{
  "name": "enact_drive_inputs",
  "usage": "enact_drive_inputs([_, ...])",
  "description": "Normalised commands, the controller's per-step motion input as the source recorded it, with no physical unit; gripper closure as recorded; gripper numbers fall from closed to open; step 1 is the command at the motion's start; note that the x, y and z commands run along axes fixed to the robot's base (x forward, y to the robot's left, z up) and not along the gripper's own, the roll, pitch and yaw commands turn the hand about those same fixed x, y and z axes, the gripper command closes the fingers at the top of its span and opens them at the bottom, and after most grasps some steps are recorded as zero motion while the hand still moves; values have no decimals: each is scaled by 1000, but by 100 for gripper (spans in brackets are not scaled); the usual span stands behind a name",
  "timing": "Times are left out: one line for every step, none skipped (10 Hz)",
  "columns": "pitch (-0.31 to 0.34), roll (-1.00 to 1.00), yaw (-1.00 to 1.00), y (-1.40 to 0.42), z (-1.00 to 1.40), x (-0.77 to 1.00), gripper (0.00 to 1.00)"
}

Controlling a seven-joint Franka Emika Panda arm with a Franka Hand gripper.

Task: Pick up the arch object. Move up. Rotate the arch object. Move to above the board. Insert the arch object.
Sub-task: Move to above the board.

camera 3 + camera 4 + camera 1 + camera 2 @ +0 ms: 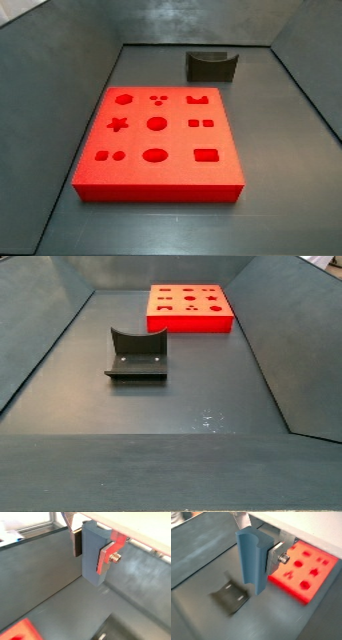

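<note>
My gripper is shut on the arch object, a slim blue-grey slab that hangs upright between the silver fingers, clear of the floor. In a wrist view the arch object shows its curved notch at the upper end, with the gripper clamped on its sides. The red board with dark cut-outs lies on the floor below and to one side of the held piece. Both side views show the board lying flat, but neither the gripper nor the arch object.
The dark fixture stands on the grey floor apart from the board, also seen as the fixture and the fixture below the held piece. Sloping grey walls ring the floor.
</note>
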Motion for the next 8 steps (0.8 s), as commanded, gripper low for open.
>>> enact_drive_inputs([343,-290,-32,-1000,116,144,100])
enact_drive_inputs([276,-188,-9,-1000,114,154,100])
enact_drive_inputs([211,-90,5,-1000,112,158,100])
enact_drive_inputs([161,-32,14,-1000,117,162,100])
enact_drive_inputs([120,-5,7,-1000,120,178,100])
enact_drive_inputs([115,3,15,-1000,122,184,100])
enact_drive_inputs([123,6,11,-1000,127,209,100])
enact_drive_inputs([128,11,14,-1000,129,229,100])
